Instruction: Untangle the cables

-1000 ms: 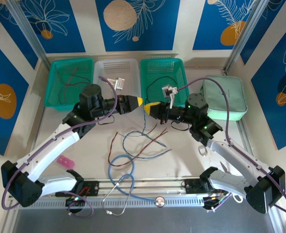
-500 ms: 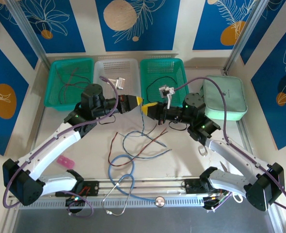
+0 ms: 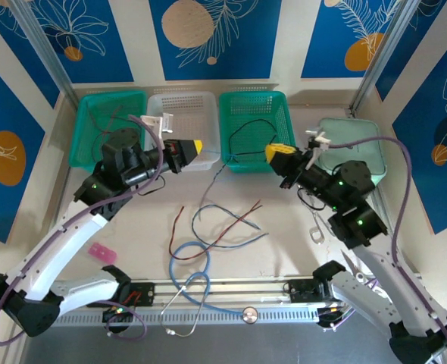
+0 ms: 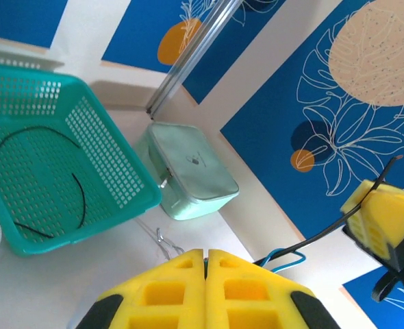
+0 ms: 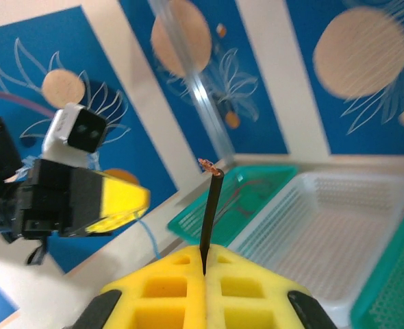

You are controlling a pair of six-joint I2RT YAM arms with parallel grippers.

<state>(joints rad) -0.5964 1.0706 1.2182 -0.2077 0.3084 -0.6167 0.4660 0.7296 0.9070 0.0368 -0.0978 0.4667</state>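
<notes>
Both pincers are closed: the right pincer (image 3: 273,154) grips a black cable (image 5: 211,205) just below its bare end, the left pincer (image 3: 196,145) apparently a blue-grey cable (image 4: 287,255). The other cables (image 3: 223,224) lie tangled on the bench (image 3: 284,246). Treat them as light, limp wire — take hold near a free end.

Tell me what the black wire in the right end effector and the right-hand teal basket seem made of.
Thin black wire clamped in the right end effector: matte black sheath, probably rubber or PVC, with bare coppery strands at its tip. Right-hand teal perforated basket: moulded plastic, likely, given its slight sheen and regular grid of holes.
</notes>
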